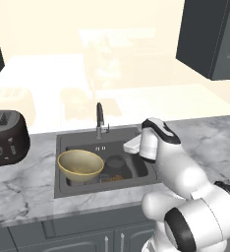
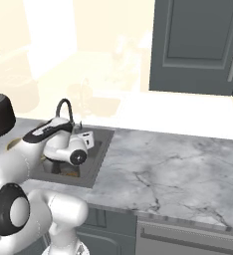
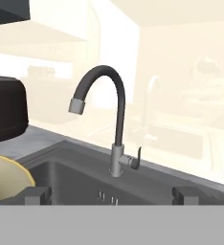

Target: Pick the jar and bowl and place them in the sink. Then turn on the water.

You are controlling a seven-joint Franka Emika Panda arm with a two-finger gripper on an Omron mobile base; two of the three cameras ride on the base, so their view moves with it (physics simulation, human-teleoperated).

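Note:
The dark grey sink (image 1: 64, 143) holds both things. The yellowish-tan bowl (image 1: 80, 164) leans in its left half, and its rim shows in the hand view (image 3: 7, 178). To the bowl's right stands the jar (image 1: 115, 167), grey lid up and brown granules at its base. The curved dark tap (image 1: 99, 119) rises at the back edge; in the hand view the tap (image 3: 117, 110) stands straight ahead, its small lever (image 3: 138, 159) on the right, with no blue stream at the spout. My gripper (image 3: 111, 194) is open and empty, hovering over the sink's right part (image 1: 130, 145), facing the tap.
A black toaster (image 1: 6, 139) sits on the marble counter left of the sink. Bare marble counter (image 2: 178, 169) stretches to the right. Dark cabinets (image 2: 198, 45) hang above at the right. My own arm crosses in front of the sink's right edge.

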